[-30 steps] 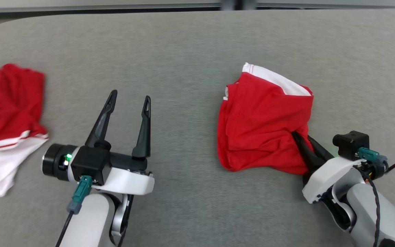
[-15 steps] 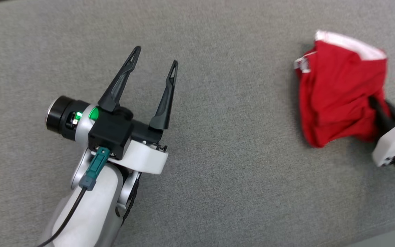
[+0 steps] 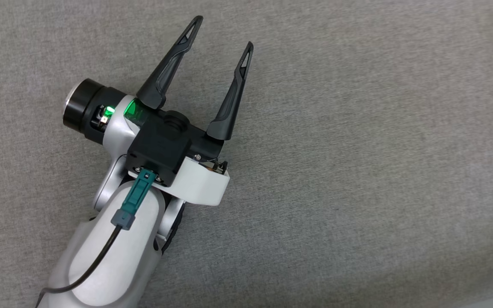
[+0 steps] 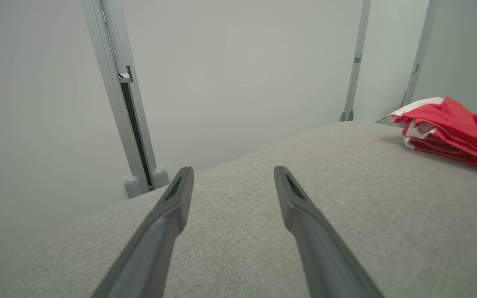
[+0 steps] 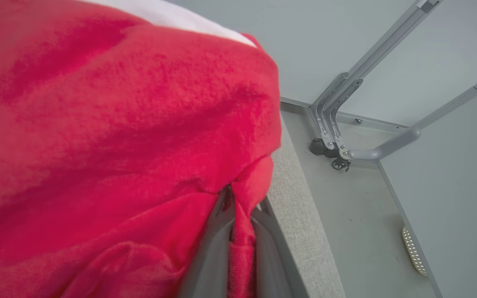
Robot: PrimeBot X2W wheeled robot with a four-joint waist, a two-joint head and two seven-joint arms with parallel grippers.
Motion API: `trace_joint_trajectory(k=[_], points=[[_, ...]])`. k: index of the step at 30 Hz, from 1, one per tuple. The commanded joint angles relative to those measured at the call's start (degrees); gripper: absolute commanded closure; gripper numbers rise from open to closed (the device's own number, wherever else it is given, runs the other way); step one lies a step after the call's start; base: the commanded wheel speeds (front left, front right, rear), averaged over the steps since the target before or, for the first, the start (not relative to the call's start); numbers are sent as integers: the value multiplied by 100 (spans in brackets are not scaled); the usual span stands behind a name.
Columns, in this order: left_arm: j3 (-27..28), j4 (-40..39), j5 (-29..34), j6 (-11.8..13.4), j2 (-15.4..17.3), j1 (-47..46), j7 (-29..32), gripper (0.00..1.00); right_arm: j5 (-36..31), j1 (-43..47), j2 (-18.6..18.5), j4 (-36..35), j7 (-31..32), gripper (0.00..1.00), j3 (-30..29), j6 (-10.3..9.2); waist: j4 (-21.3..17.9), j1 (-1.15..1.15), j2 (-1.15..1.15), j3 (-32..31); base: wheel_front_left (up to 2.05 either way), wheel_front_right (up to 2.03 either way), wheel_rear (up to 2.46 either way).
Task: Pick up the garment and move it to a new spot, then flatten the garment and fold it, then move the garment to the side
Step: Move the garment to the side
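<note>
Since carrying the garment to the side takes only one arm, the head view has the left pincer (image 3: 224, 31) idle above the bare grey table (image 3: 357, 192). Its two fingers are spread as wide as they go, with nothing between them and nothing touching them. My guess is that it waits out of the way while the other arm moves the folded garment aside.

From the left wrist, those fingers stand fully apart over the table top, empty. The garment (image 4: 449, 124) is well off to this pincer's right and ahead of it, a red bundle with a white band, close to the far edge and in front of a pale wall (image 4: 242, 74).

From the right wrist, the right pincer (image 5: 242, 207) is clamped on a pinch of the red cloth. A fold runs down between its two fingers, which are nearly together. The rest of the garment bulges above and to the left of the fingers (I cannot tell whether it hangs clear of the table or drags on it). Just right of the fingers is the table's edge, and beyond it are the floor (image 5: 358, 231) and a frame foot (image 5: 333, 149). Gripping one small fold lets the bulk trail behind, which suits a move. I judge the flattening and folding already done.
</note>
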Motion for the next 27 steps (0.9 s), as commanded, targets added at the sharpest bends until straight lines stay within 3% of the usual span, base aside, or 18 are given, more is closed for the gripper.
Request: trace_joint_trajectory(k=[1, 3, 4, 5, 10, 16, 22, 27], points=[[-1, -46, 39, 30, 32, -114, 2, 0, 120, -109, -34, 216, -44, 87, -73, -13, 124, 0, 0, 162, 0, 0, 0], [3, -35, 35, 46, 38, -142, -6, 0, 215, -194, 15, 417, -58, 41, -148, -13, 137, 0, 0, 194, 0, 0, 0], [2, -22, 27, 51, 37, -149, -17, 0, 276, -206, 43, 528, -62, 5, -205, -13, 138, 0, 0, 196, 0, 0, 0], [4, -1, 18, 54, 38, -143, -31, 0, 336, -198, 96, 614, -72, 0, -264, -13, 130, 0, 0, 188, 0, 0, 0], [22, 109, -49, 117, 35, 28, -72, 0, 505, -22, 279, 717, -109, 0, -511, -12, 31, 0, 0, 7, 0, 0, 0], [102, 284, -202, 168, 116, 292, -144, 0, 417, 670, 471, -8, -108, 0, -1473, -12, -182, 0, 0, -443, 0, 0, 0], [226, 501, -425, 225, 209, 673, -195, 0, -236, 1719, 1089, -1204, -110, 0, -2615, -12, -346, 0, 0, -1009, 0, 0, 0], [341, 643, -607, 318, 252, 1030, -232, 0, -931, 2553, 1847, -2325, -110, 0, -3136, -11, -328, 0, 0, -1439, 0, 0, 0]])
